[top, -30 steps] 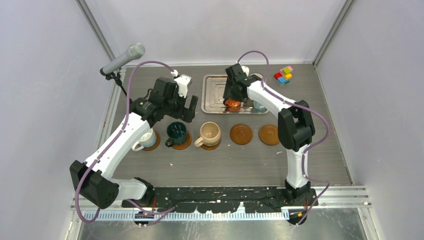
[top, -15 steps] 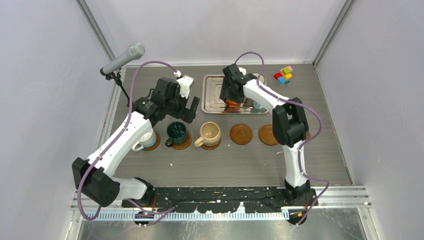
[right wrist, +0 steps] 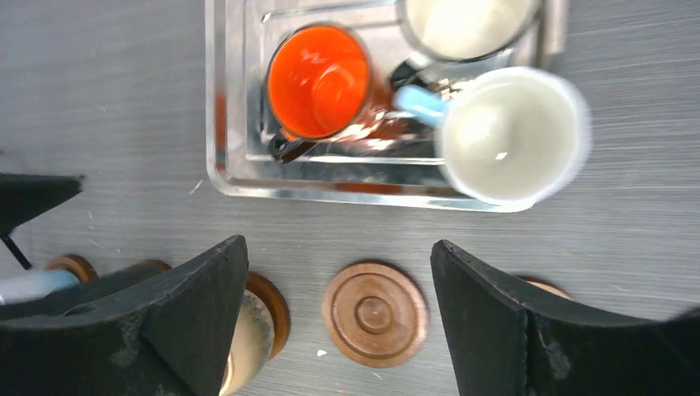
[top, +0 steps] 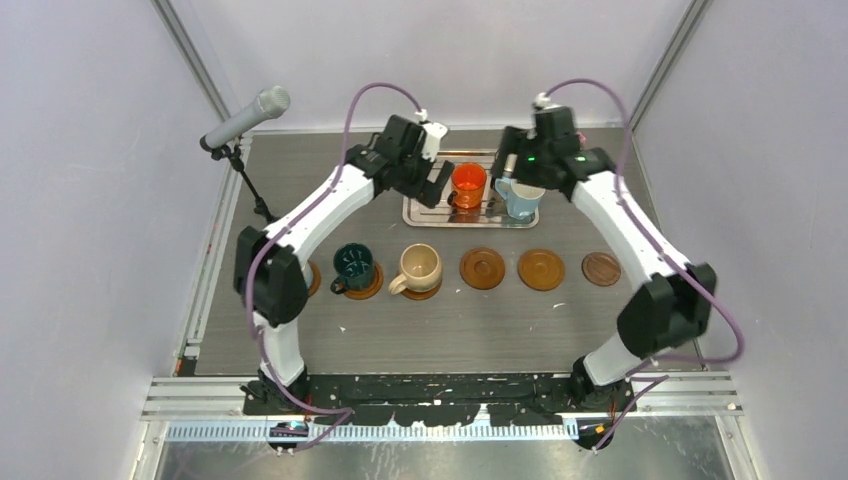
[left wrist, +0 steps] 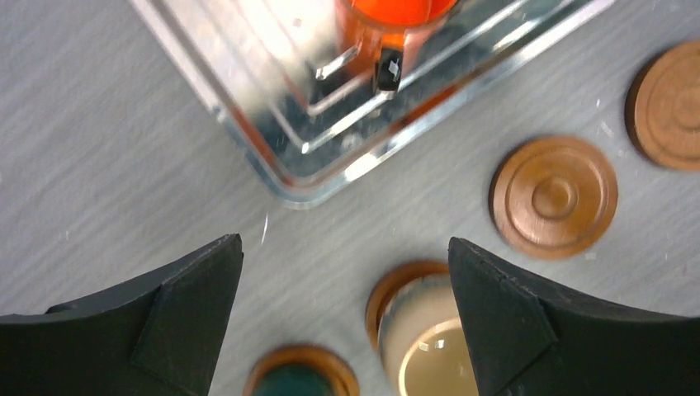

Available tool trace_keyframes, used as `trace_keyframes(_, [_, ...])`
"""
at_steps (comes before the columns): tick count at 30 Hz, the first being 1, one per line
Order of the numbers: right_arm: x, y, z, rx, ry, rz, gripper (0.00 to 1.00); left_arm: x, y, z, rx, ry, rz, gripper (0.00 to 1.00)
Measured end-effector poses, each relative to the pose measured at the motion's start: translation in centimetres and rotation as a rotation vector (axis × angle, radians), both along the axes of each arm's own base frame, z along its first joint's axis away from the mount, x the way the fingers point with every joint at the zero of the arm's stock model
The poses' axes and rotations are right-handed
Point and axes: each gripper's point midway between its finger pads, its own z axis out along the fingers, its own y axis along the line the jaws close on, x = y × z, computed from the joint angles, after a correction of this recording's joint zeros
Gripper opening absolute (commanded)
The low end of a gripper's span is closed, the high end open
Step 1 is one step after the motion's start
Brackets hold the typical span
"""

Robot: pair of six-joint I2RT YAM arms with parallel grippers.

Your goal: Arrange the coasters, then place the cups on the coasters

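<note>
An orange cup (top: 467,184) and a light blue cup (top: 520,197) stand on the silver tray (top: 425,212) at the back. A whitish cup (right wrist: 466,25) stands behind them. In a row in front, a dark green cup (top: 353,266) and a beige cup (top: 418,268) each sit on a coaster. To their right lie two bare coasters (top: 482,268), (top: 541,269) and a darker one (top: 601,268). My left gripper (top: 432,185) hangs open just left of the orange cup, holding nothing. Above the tray's right part, my right gripper (top: 522,170) is open and empty, its fingers (right wrist: 206,289) framing a bare coaster (right wrist: 375,313) far below.
A microphone (top: 245,117) on a stand leans over the table's back left corner. The left arm's elbow (top: 270,280) covers the left end of the coaster row. Grey walls close in the table on three sides.
The right gripper opened off the orange cup, leaving it on the tray, and moved up and right. The left arm swung from above the green cup back to the tray.
</note>
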Motion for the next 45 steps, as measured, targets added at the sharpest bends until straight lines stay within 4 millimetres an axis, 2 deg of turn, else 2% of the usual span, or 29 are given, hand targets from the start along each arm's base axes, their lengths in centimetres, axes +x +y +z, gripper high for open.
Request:
trace_keyframes(3, [-0.5,-4.5,2.9,0.036,-0.064,-0.041,0.86,1.8,-2.8,-0.5,0.003,-0.013,-0.022,0.9])
trace_keyframes(5, [-1.3,-7.8,3.5,0.047,-0.082,-0.072,0.87,2.6,-4.4,-1.2,0.008,-0.009,-0.038,0.86])
trace_keyframes(9, [-3.6,-12.2,2.0,0.064,-0.049,-0.1,0.87,3.8,-6.9,-4.0,0.033,0.023,-0.063,0.82])
trace_keyframes(16, [-6.9,-16.0,-1.2,0.145,0.033,-0.121,0.87,4.4,-8.8,-10.1,0.103,0.117,-0.083,0.81])
trace_keyframes(21, [-7.6,-17.3,-1.8,0.204,0.042,-0.138,0.87,5.7,-9.3,-12.1,0.13,0.119,-0.074,0.74])
trace_keyframes(27, [-7.8,-17.6,-2.0,0.254,0.04,-0.134,0.87,6.9,-9.3,-12.2,0.161,0.076,-0.082,0.62])
trace_keyframes(30, [-7.8,-17.6,-1.9,0.269,0.035,-0.13,0.87,7.3,-9.6,-12.3,0.164,0.063,-0.089,0.43])
trace_keyframes(33, [-7.9,-17.6,-1.9,0.281,0.035,-0.125,0.87,7.4,-9.5,-12.7,0.175,0.061,-0.101,0.36])
trace_keyframes(40, [-7.9,-17.4,-1.8,0.296,0.029,-0.114,0.87,7.4,-9.5,-12.9,0.181,0.062,-0.106,0.02])
trace_keyframes(45, [-7.9,-17.3,-1.6,0.303,0.025,-0.109,0.87,7.1,-9.2,-12.7,0.185,0.065,-0.102,0.0])
